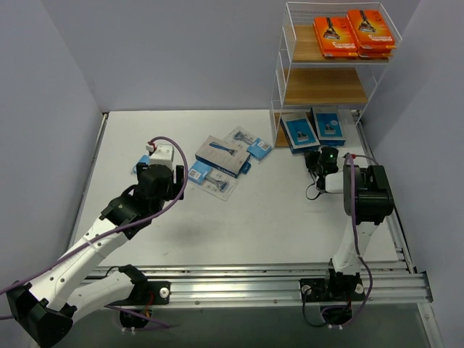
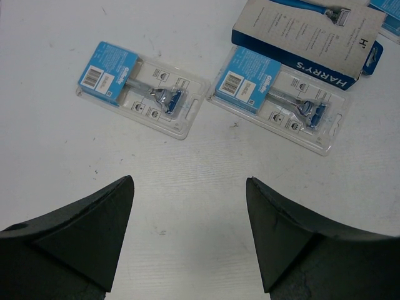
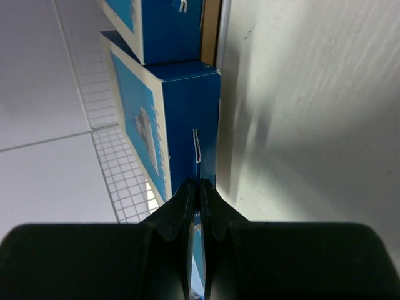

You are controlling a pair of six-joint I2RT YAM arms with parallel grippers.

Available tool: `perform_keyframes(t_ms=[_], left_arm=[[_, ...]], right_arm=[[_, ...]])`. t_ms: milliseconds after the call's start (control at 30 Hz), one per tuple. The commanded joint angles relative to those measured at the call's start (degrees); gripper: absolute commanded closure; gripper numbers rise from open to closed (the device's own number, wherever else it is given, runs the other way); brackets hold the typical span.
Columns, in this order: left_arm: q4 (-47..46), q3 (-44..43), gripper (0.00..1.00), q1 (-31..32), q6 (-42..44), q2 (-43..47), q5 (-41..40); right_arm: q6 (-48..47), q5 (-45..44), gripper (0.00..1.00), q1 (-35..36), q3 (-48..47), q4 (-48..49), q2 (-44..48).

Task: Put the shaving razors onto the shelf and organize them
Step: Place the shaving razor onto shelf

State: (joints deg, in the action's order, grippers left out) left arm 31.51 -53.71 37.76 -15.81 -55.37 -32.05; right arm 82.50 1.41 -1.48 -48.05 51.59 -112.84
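The shelf (image 1: pixel 322 87) stands at the far right. Orange razor boxes (image 1: pixel 354 33) lie on its top tier, and two blue boxes (image 1: pixel 299 132) (image 1: pixel 328 125) stick out of the bottom tier. My right gripper (image 1: pixel 319 161) is just in front of them. In the right wrist view it (image 3: pixel 200 182) is shut, its tips against the end of a blue box (image 3: pixel 187 112). My left gripper (image 1: pixel 156 161) (image 2: pixel 187 181) is open and empty above the table. Two blister packs (image 2: pixel 144 87) (image 2: pixel 278 100) lie just ahead of it, with a blue-and-grey box (image 2: pixel 312 37) beyond.
A loose pile sits mid-table: the blue-and-grey box (image 1: pixel 222 156) and blister packs (image 1: pixel 249 143) (image 1: pixel 210 177). Another blister pack (image 1: pixel 140 165) shows beside the left wrist. The shelf's wire mesh side (image 3: pixel 119 181) is close left of the right fingers. Grey walls enclose the table.
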Motion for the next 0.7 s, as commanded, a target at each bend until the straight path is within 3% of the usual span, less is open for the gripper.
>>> perform_keyframes(t_ms=[0,667], left_arm=[[-1.4,-1.0,0.19,-0.2,0.5,-0.3,0.8],[-1.5,-1.0,0.19,-0.2,0.3,-1.1,1.4]], right_arm=[[4.6,-6.6,1.0,1.1,0.2,4.5,1.0],[13.7,-23.2,1.0,9.4,-0.1,5.7,-1.2]])
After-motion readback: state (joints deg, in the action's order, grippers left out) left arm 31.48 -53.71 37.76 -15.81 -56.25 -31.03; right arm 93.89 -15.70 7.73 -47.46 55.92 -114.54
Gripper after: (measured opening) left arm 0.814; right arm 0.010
